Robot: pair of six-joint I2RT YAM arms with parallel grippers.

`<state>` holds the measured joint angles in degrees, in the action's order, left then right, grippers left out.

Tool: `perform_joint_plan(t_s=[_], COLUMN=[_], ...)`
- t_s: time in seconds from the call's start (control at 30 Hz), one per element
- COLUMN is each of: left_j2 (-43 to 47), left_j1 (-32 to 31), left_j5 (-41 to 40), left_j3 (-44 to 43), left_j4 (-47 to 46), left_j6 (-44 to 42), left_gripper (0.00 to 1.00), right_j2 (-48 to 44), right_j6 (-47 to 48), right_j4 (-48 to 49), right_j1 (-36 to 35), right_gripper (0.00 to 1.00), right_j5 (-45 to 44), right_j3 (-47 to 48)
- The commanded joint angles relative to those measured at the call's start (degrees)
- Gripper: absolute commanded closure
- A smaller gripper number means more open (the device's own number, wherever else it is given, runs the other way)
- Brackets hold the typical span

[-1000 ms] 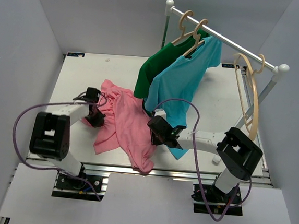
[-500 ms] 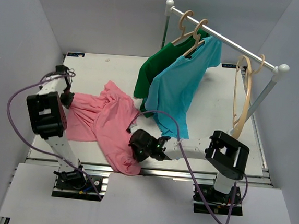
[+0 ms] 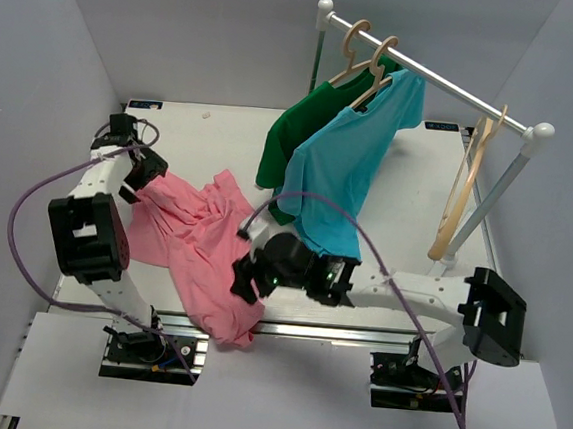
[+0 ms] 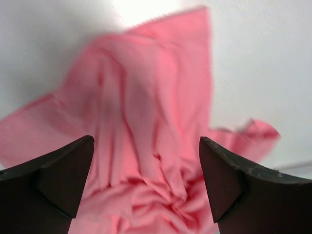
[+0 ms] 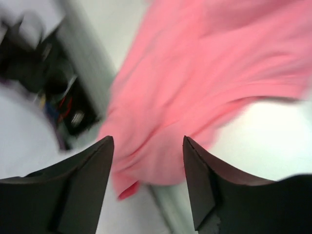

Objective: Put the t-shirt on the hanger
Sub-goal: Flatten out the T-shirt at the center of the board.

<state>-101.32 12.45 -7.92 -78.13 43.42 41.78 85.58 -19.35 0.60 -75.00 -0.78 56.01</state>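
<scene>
T-shirt (image 3: 198, 252) has been dragged flatter across the worktop (image 3: 223, 134), left pincer (image 4: 146, 140) gaping above its far corner, right pincer (image 5: 148, 141) seemingly half-open amid blur, leaving the hanger (image 3: 461, 195) bare.

Hanging side by side from a white clothes rail (image 3: 429, 74) over the far right of a white table (image 3: 203, 137): a dark green t-shirt (image 3: 299, 130), left, and a teal-blue t-shirt (image 3: 346, 165), right, touching. Plain grey walls (image 3: 60, 54) all around.

T-shirt (image 3: 198, 252) on table (image 3: 203, 132), front-left, draped over near edge. Hanger (image 3: 464, 195) on rail (image 3: 434, 79), back-right; two hung shirts (image 3: 338, 144) left of it. Left gripper (image 3: 146, 172) at t-shirt's far-left, right gripper (image 3: 243, 281) at its right.
</scene>
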Motion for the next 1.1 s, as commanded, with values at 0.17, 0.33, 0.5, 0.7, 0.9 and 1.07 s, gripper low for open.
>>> perform_joint_plan(t_s=[0.17, 0.33, 0.5, 0.7, 0.9, 1.07], left_j2=[23.4, 38.1, 47.6, 48.7, 40.3, 28.6], left_j1=[-15.4, -23.3, -39.3, -56.1, -75.9, -83.5], left_j5=[-0.3, 11.2, 6.6, 6.4, 2.5, -4.5], left_j3=[18.6, 34.3, 38.4, 42.3, 40.9, 35.3], left_j4=[0.5, -4.4, 3.9, 3.1, -1.8, 1.1], left_j6=[5.7, 7.5, 10.5, 12.0, 12.8, 15.0], left_gripper=[0.02, 0.02, 0.02, 0.02, 0.02, 0.02], right_j2=[3.1, 12.7, 20.0, 24.0, 24.7, 26.0], right_j6=[-0.7, -1.1, -1.3, -0.3, -0.5, -1.1], right_j4=[-9.3, -13.1, -12.6, -10.2, -7.7, -6.9], right_j1=[15.7, 19.6, 22.4, 22.4, 22.4, 22.4], right_gripper=[0.35, 0.37, 0.42, 0.46, 0.46, 0.46], right_j5=[-12.5, -12.5, -6.4, 0.2, 6.1, 7.4], right_j3=[7.3, 15.0, 18.7, 20.6, 19.6, 19.1])
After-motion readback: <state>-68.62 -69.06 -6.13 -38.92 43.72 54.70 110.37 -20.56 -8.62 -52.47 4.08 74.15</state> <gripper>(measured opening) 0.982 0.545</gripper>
